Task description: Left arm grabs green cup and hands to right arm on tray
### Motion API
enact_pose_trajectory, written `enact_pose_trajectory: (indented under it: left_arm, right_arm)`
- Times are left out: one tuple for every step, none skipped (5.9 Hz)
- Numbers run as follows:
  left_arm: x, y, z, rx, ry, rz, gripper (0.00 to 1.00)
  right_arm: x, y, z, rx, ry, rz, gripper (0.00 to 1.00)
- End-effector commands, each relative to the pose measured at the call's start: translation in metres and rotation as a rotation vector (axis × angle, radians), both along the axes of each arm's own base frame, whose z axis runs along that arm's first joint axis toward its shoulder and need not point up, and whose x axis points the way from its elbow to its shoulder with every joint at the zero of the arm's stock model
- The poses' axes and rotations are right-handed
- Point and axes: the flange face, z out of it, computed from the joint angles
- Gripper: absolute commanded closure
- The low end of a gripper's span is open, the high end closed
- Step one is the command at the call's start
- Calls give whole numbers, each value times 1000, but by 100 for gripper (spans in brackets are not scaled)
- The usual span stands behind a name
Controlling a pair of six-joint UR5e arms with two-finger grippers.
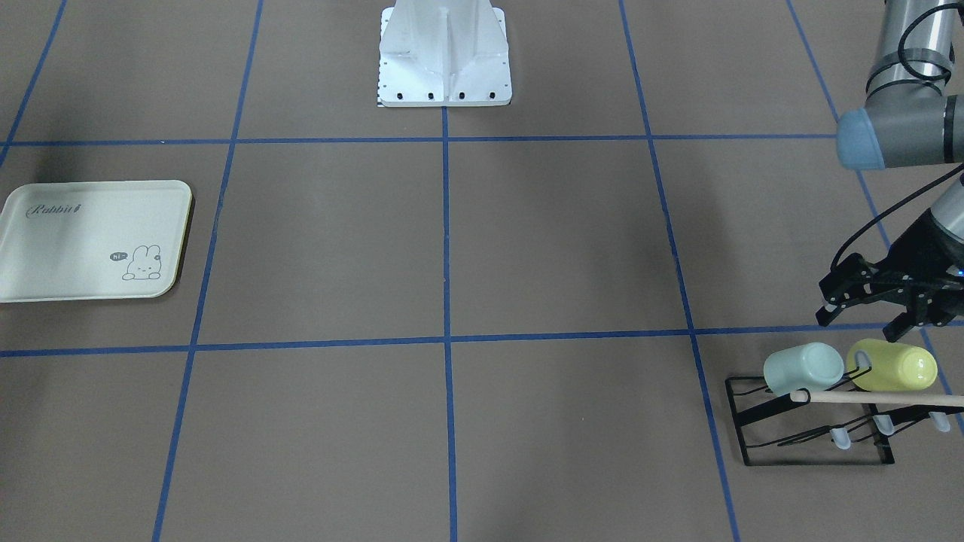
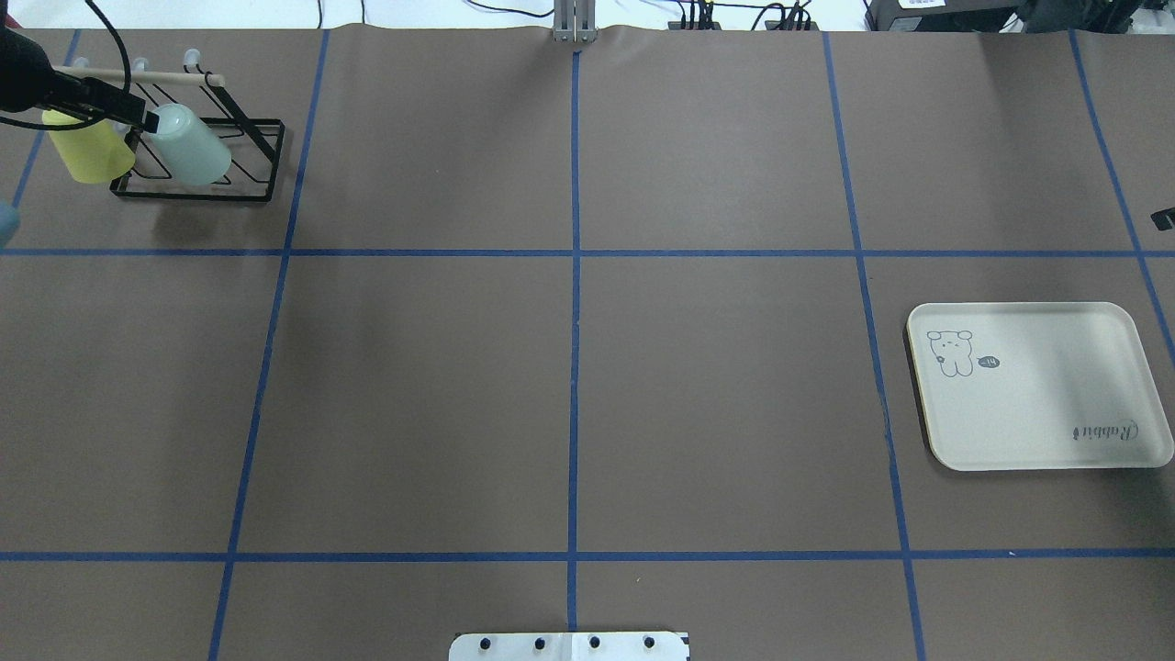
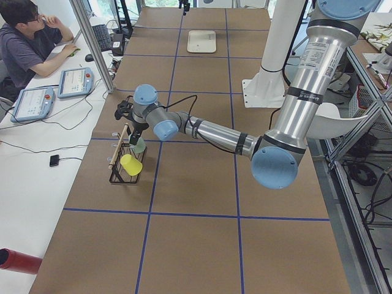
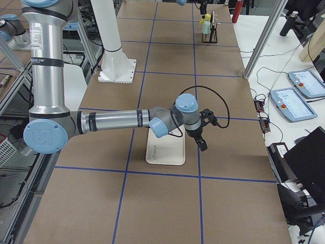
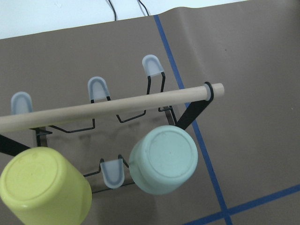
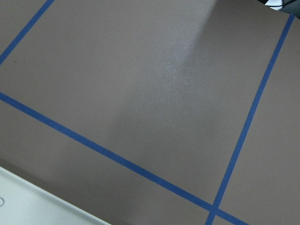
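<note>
The pale mint-green cup [image 1: 804, 367] hangs mouth-down on a black wire rack [image 1: 813, 440], next to a yellow-green cup [image 1: 892, 365]. In the left wrist view I look down on the green cup's base [image 5: 164, 159]. My left gripper [image 1: 862, 320] hovers just on the robot's side of the two cups, with its fingers spread and empty. It also shows in the overhead view [image 2: 101, 96]. The cream Rabbit tray [image 2: 1037, 386] lies far off on the other side of the table. My right gripper [image 4: 201, 142] hangs beside the tray's edge; it is open.
A wooden rod [image 5: 108, 110] runs across the top of the rack above the cups. The rack has several spare clear-tipped prongs [image 5: 98, 88]. The robot's white base [image 1: 444, 56] stands at the table's middle edge. An operator [image 3: 24, 37] sits beside the table.
</note>
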Motion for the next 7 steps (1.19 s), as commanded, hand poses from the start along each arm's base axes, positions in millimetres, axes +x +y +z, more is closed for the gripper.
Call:
enact_pose_trajectory:
  left_arm:
    - [23,-36,-11,-6,-7,10,0]
    - [29,-45,-13,-5,-9,18,1]
    - [39,-45,-18,19,-15,43,1]
    - [42,-43,-15,80,-46,97,1]
    - [41,-41,-10,96,-59,113,1]
    - [42,-40,-7,92,-61,114,1]
    - [41,-39,-5,95,-64,117,1]
  right_arm:
    - [-1,-1,3,-5,2,-3,0]
    - [-2,-1,3,-6,1,-3,0]
    - [-2,-1,3,-6,1,-3,0]
    - [-2,-1,4,-8,3,-3,0]
    - [-2,-1,5,-9,3,-3,0]
    - [-2,-1,4,-8,3,-3,0]
    - [-2,-1,5,-11,2,-3,0]
